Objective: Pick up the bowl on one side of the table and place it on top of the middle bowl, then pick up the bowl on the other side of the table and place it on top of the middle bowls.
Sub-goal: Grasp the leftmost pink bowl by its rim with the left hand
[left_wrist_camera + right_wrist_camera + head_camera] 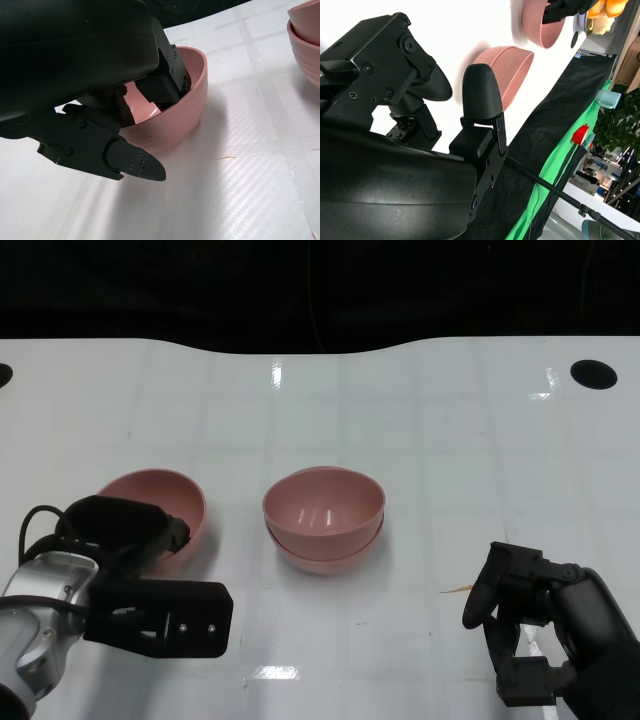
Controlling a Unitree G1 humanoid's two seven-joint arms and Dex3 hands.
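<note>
Left robot hand (pixel 140 540) has fingers inside the side bowl (pixel 185 107), thumb outside; grasp not clearly closed. Bowl looks light, rigid, slick: pinch the rim. Right robot hand (pixel 545 635) hangs released.

My head camera looks steeply down on the white table (pixel 420 430), far edge at the top. The camera behind my left hand (pixel 100 100) sits very close, facing across the surface to the side bowl (pixel 185 110), with the stacked bowls (pixel 306 42) at the frame's corner. My right-wrist camera, tilted sideways, faces past my right hand (pixel 440 120) towards both.
</note>
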